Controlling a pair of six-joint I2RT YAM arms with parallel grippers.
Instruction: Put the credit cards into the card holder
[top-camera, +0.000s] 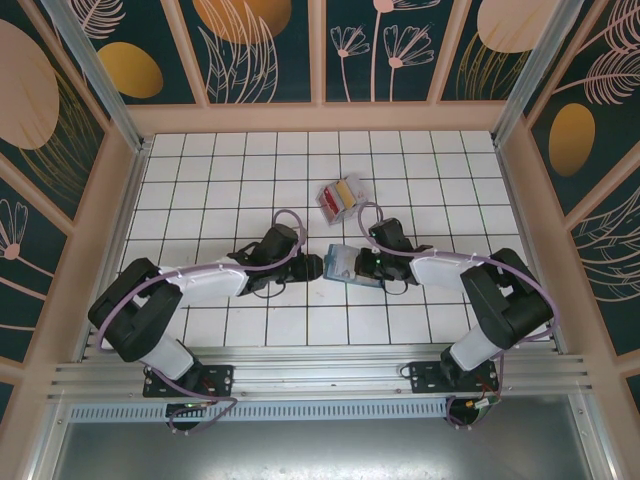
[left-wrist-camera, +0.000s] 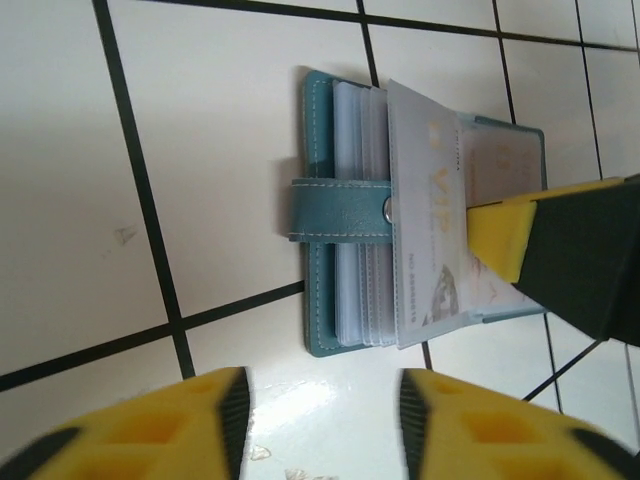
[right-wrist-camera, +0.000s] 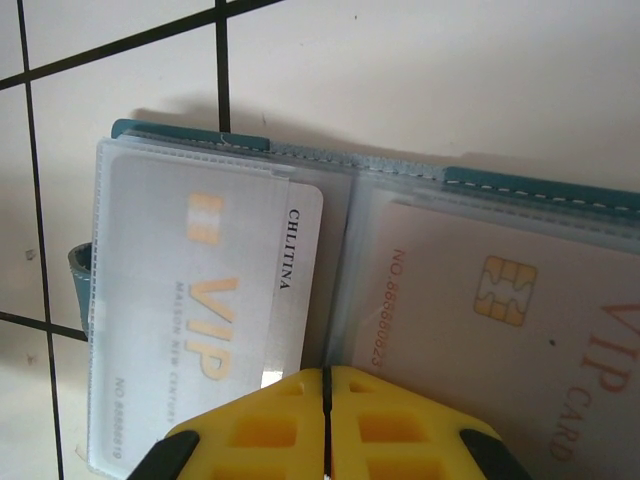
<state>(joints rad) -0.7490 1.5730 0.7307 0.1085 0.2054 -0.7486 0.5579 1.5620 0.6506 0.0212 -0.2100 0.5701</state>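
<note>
1. At centre of the counter (top-camera: 200, 160), the card holder (top-camera: 338, 265) lies open. A pale card (right-wrist-camera: 215, 300) sits nearly home in its left pocket, one edge still showing.
2. Left end effector (left-wrist-camera: 322, 395), at the holder's 9 o'clock, is released and empty.
3. Right end effector (right-wrist-camera: 326, 390), reaching in from 3 o'clock, is clenched and presses the pages flat.
4. Next, by my judgement: seat that card, then fetch the credit cards (top-camera: 338, 198) from the clear box (top-camera: 322, 188) at 12 o'clock.

The bench (top-camera: 250, 160) is a flat surface of glossy square white tiles with thin black grout lines. Dark teal wall panels (top-camera: 265, 50) printed with peach leaf outlines and gold ovals enclose three sides, set in a pale peach wooden frame (top-camera: 320, 118). Silver aluminium posts (top-camera: 95, 70) stand at the rear corners. Silver aluminium rails (top-camera: 320, 372) run along the near edge. Lighting is even, with soft reflections on the tiles.
</note>
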